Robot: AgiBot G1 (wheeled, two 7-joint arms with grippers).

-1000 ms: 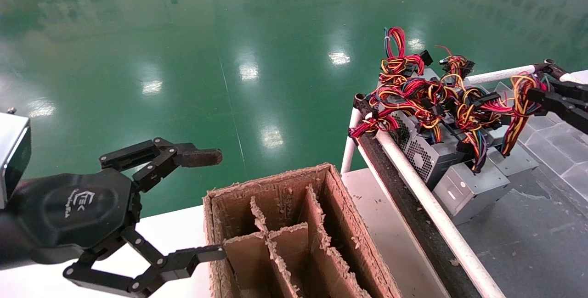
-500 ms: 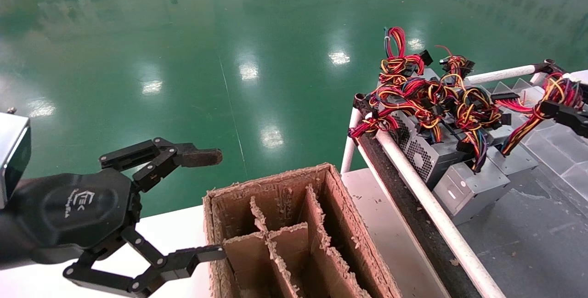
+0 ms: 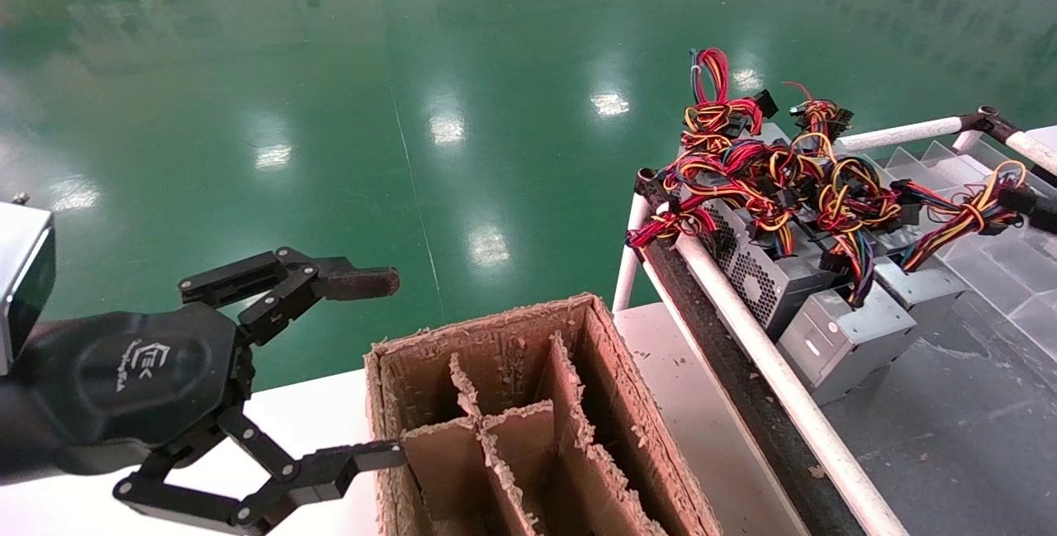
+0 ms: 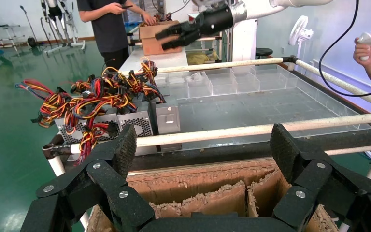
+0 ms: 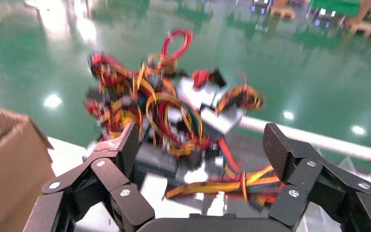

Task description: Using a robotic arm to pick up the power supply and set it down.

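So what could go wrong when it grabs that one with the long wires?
1. The right gripper is open over the knotted red, yellow and orange wire bundle, not the slim grey metal power supply; closing may catch only wires.
2. The neighbouring grey boxes have wires that look tangled together, so lifting might drag them.
3. The frayed brown cardboard box has ragged dividers that could snag connectors. The left gripper hangs open beside it.

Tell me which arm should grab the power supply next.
Right. The right gripper hangs open beside the power supply pile, while the left gripper sits open beside the cardboard box.
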